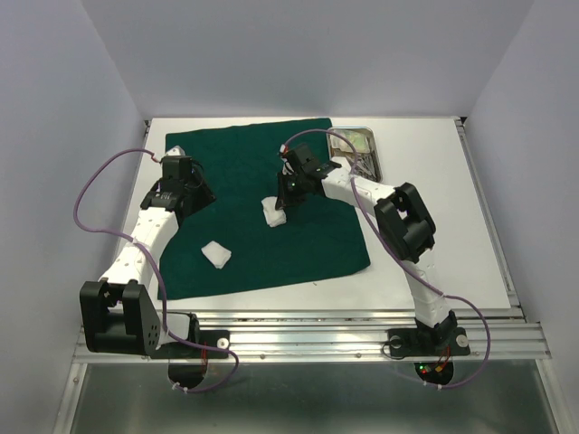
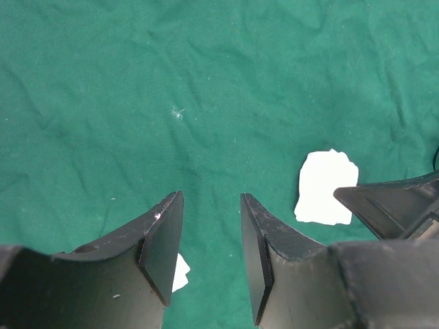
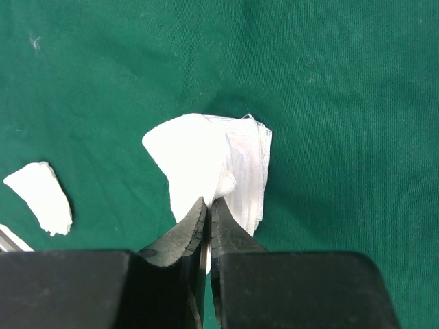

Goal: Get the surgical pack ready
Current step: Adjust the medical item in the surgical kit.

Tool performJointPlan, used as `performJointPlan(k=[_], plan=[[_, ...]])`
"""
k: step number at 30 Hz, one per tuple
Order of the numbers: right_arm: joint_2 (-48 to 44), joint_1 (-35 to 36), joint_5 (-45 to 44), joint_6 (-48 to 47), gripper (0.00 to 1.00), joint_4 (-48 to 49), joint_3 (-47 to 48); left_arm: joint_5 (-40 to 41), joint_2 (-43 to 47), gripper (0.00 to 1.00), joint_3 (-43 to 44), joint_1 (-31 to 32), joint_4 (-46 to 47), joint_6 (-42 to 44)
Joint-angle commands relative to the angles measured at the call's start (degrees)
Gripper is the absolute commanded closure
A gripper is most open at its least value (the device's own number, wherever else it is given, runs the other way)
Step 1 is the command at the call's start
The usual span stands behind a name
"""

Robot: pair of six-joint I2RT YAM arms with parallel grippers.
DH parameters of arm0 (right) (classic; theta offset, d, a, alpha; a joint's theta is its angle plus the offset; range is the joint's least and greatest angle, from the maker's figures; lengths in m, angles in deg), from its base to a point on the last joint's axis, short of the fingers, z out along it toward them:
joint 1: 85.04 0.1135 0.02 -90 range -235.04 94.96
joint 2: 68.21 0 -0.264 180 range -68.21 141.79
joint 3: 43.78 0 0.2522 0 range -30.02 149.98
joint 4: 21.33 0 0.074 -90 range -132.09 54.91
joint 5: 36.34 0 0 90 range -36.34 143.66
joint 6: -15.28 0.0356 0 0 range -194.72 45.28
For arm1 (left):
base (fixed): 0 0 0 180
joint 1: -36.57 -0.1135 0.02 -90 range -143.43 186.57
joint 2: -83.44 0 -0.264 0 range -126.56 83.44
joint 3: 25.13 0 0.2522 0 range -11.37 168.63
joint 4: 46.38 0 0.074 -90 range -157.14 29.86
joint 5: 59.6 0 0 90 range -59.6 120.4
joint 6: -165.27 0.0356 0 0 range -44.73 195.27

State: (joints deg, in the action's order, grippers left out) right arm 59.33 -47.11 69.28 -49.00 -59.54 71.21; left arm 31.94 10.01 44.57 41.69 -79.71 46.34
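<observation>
The green drape [image 1: 244, 163] lies spread on the white counter [image 1: 434, 235], covering its left and middle parts. The steel tray [image 1: 360, 133] sits on the counter at the far right corner of the drape. Something metallic lies in it, but from above it is too small to tell what.

The right claw [image 3: 208, 205] is clenched, its two fingers pinched on the near edge of a gauze pad [image 3: 206, 157]. The pad is folded and partly lifted into a peak. Its layered lower part rests on the drape near the middle of the cloth.

A second gauze pad [image 1: 217, 255] lies flat on the drape, nearer the arm bases and to the left, well apart from the first. In the right wrist view it shows at the left edge [image 3: 41, 195].

The left claw [image 2: 209, 202] hangs over the left part of the drape, released, with a clear gap between its fingers and nothing between them. Its camera shows the pinched pad [image 2: 326, 188] off to the right, with part of the right claw's dark body just beside it.
</observation>
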Motion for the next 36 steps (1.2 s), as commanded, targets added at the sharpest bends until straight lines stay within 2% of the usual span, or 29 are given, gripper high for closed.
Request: performJointPlan(k=[1,13,32,36], plan=[[-2.8,-0.2,1.3,0.6,0.97,0.1,0.6,0.2,0.6,0.5,0.6,-0.3,0.1,0.9],[-5.7,-0.2,1.3,0.9,0.97,1.3,-0.7,0.8,0.3,0.51,0.7,-0.3,0.1,1.0],[-3.2,-0.2,1.4,1.9,0.97,2.0,-3.5,1.1,0.8,0.51,0.2,-0.3,0.0,1.0],[-2.7,-0.2,1.5,1.7,0.94,2.1,-3.1,1.3,1.0,0.51,0.0,-0.3,-0.2,1.0]])
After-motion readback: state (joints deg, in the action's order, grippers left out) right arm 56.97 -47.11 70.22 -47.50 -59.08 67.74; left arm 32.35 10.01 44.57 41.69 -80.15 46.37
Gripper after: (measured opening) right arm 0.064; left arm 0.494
